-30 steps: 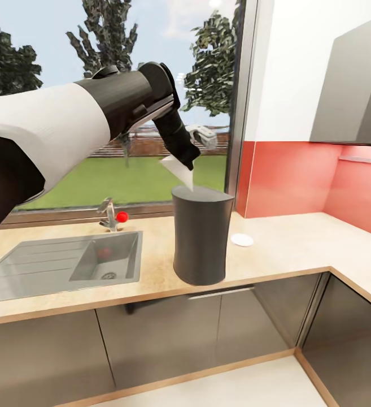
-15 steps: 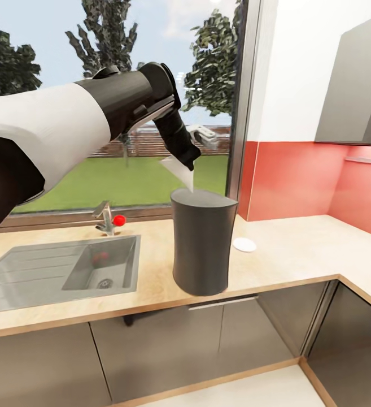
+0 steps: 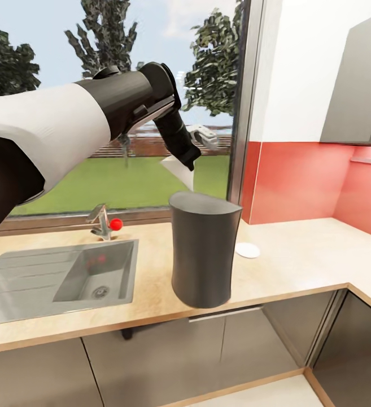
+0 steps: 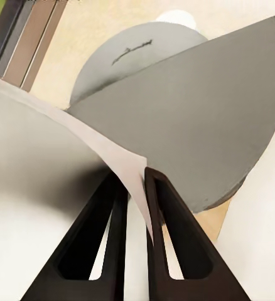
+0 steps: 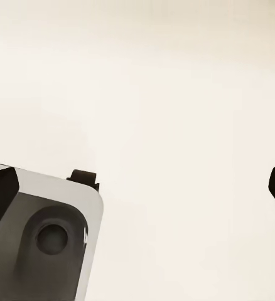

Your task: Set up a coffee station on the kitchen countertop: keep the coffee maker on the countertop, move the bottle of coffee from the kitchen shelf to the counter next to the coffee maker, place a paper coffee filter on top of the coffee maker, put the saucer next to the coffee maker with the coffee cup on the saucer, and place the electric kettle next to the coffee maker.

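Pale wood-look countertop (image 3: pixel 298 257) under a big garden window, with the coffee maker (image 3: pixel 202 249) standing right of the steel sink (image 3: pixel 49 280) and the saucer (image 3: pixel 247 250) just right of it. Held above the maker's flat top: the paper coffee filter (image 3: pixel 180 168), pinched thin between the narrowed fingers of the left gripper (image 4: pixel 135 185); right gripper's fingers spread wide. Risk of slipping off the smooth top or landing on the counter if released off-centre or too high; compared with a second ago, whole view swung slightly, filter a touch higher over the rim.

Pale beige worktop (image 3: pixel 298 265) over glossy dark cabinets, steel sink (image 3: pixel 44 282) set in at left. Charcoal coffee maker (image 3: pixel 202 254) upright mid-worktop, white saucer (image 3: pixel 247 250) flat just beside.
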Tool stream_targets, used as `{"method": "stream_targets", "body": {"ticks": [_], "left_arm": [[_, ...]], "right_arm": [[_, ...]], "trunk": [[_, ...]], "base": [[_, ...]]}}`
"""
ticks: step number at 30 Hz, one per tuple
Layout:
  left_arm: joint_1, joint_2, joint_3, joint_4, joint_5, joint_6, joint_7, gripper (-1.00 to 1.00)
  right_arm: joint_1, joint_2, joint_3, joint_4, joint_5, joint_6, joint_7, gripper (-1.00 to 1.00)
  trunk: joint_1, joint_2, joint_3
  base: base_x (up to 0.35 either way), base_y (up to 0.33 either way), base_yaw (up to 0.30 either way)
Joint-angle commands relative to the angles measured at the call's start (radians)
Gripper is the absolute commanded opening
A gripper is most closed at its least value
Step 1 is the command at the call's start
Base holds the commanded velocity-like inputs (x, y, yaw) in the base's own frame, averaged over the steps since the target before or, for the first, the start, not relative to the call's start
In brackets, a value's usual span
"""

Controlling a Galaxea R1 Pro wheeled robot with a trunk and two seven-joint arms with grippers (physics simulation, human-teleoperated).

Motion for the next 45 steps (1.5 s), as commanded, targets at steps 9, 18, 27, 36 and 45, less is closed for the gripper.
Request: {"method": "stream_targets", "body": {"ticks": [9, 18, 27, 36, 45], "left_arm": [[-0.002, 0.000, -0.005, 0.001, 0.000, 0.001, -0.005, -1.00], [-0.041, 0.000, -0.044, 0.029, 0.021, 0.031, -0.010, -1.00], [-0.092, 0.000, -0.058, 0.029, 0.021, 0.031, -0.010, -1.00], [-0.143, 0.000, -0.041, 0.046, 0.030, 0.024, -0.002, -1.00], [-0.115, 0.000, 0.407, 0.081, 0.046, -0.009, 0.018, -1.00]], "right_arm": [[-0.001, 0.000, 0.000, 0.002, 0.004, -0.004, 0.000, 1.00], [-0.023, 0.009, 0.012, -0.001, 0.008, -0.007, -0.002, 1.00], [-0.023, 0.009, 0.012, -0.001, 0.008, -0.007, -0.002, 1.00], [-0.026, 0.008, 0.015, -0.002, 0.008, -0.007, -0.002, 1.00], [-0.033, 0.007, 0.027, -0.006, 0.008, -0.007, -0.002, 1.00]], "trunk": [[0.001, -0.001, -0.002], [0.001, -0.001, -0.002], [0.001, -0.001, -0.002], [0.001, -0.001, -0.002], [0.001, -0.001, -0.002]], "base": [[0.147, -0.037, 0.000], [0.047, -0.011, 0.000], [0.000, 0.000, 0.000], [0.000, 0.000, 0.000], [0.000, 0.000, 0.000]]}}
